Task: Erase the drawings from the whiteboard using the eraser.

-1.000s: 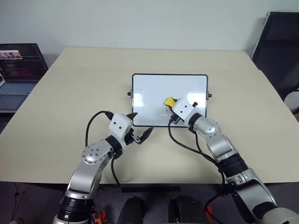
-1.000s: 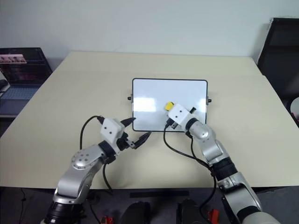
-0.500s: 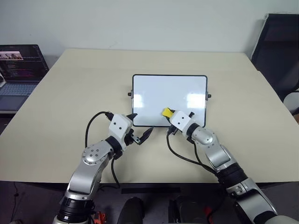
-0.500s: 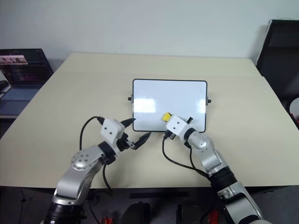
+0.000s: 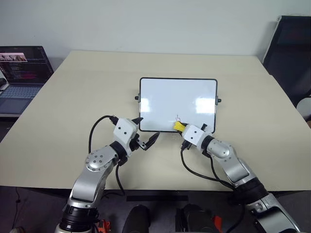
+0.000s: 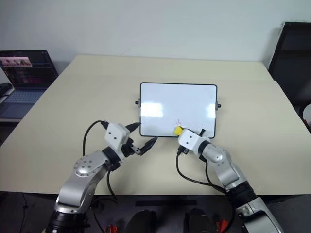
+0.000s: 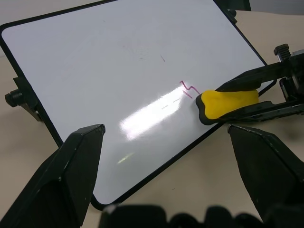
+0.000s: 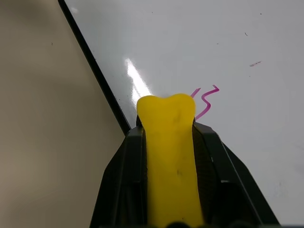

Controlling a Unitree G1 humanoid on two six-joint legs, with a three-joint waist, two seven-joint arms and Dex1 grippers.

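Eraser (image 5: 179, 126) at the near edge of the whiteboard (image 5: 170, 97).

Pinched between the fingers of the right gripper (image 5: 182, 129), yellow tip resting on the board just beside a small remaining purple-red squiggle (image 8: 205, 101). Whiteboard propped at a slant at the middle of the table (image 5: 73, 97), short sides left and right. Left gripper (image 5: 146, 133) spread wide, empty, at the board's near left corner.

I see even, bright room light on the tabletop (image 5: 87, 92); soft shadows beneath both arms; white glare patches on the whiteboard (image 5: 165, 92) at its 3 and 9 o'clock sides; wrist views stay sharp, streaked by glare.
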